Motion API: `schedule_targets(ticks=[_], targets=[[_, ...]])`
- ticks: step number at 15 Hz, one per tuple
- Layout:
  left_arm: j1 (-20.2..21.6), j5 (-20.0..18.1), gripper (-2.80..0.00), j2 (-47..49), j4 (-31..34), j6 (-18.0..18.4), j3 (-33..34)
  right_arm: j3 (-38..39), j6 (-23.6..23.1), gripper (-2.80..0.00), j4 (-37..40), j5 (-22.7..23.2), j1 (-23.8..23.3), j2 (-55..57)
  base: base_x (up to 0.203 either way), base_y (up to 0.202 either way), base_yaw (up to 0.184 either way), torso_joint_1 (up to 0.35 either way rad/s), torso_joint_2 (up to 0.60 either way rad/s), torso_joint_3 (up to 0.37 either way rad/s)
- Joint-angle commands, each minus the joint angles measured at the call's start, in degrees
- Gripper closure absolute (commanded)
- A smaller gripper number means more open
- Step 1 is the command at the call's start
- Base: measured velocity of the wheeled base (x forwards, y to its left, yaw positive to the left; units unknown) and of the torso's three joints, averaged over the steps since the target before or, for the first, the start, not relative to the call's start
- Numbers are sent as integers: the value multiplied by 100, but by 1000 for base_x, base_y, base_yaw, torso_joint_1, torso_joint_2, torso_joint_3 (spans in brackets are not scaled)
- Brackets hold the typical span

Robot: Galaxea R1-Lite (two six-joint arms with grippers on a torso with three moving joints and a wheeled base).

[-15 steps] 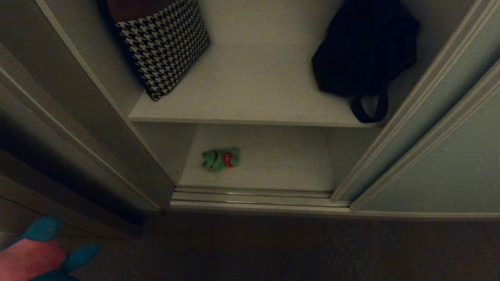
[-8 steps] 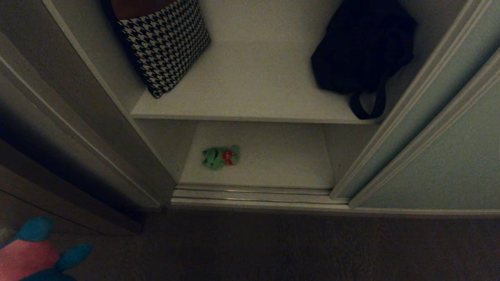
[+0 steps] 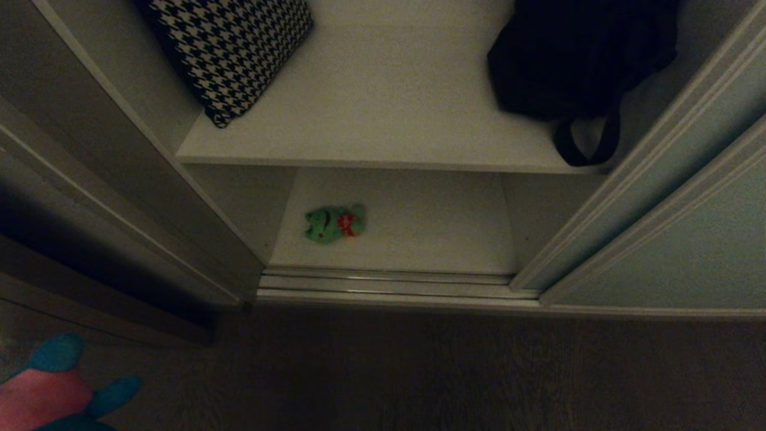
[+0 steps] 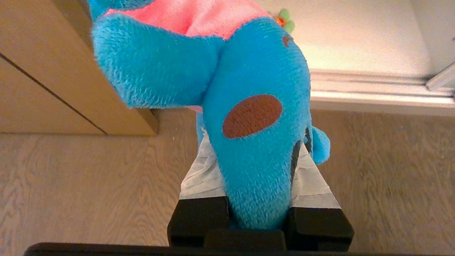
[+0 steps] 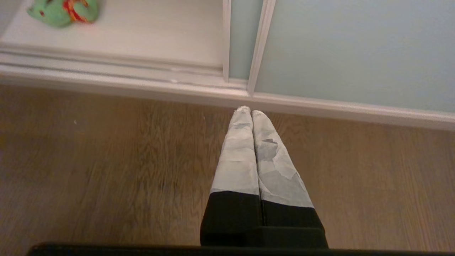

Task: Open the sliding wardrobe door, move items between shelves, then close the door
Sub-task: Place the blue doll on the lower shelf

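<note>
The sliding wardrobe door (image 3: 700,251) stands slid to the right, leaving the shelves exposed. A green plush toy with a red patch (image 3: 334,223) lies on the lower shelf (image 3: 431,239), near its left side. My left gripper (image 4: 254,142) is shut on the blue plush toy with a pink top (image 4: 256,106). It holds the toy above the wooden floor, left of the opening, and the toy shows at the head view's bottom left corner (image 3: 48,389). My right gripper (image 5: 250,111) is shut and empty, low over the floor just before the door track. The upper shelf (image 3: 389,114) holds no toy.
A houndstooth cushion (image 3: 233,48) leans at the upper shelf's left and a black strapped bag (image 3: 568,54) sits at its right. The metal door track (image 3: 389,284) runs along the wardrobe's base. A light-coloured frame (image 3: 90,287) borders the opening on the left.
The whole head view has shifted, with the wardrobe sliding up in the picture, so the camera moved. The green toy, cushion and bag kept their places on the shelves.
</note>
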Motion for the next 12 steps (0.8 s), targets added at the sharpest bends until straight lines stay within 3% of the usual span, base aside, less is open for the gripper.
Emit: schedule_targets(ticks=[1, 12], targets=[[1, 8, 0, 18, 2, -2, 1, -4, -2, 0, -4, 2, 6, 5, 0, 0, 0, 3, 2, -206], [1, 8, 0, 18, 2, 7, 1, -4, -2, 0, -4, 2, 6, 5, 0, 0, 0, 3, 4, -195]])
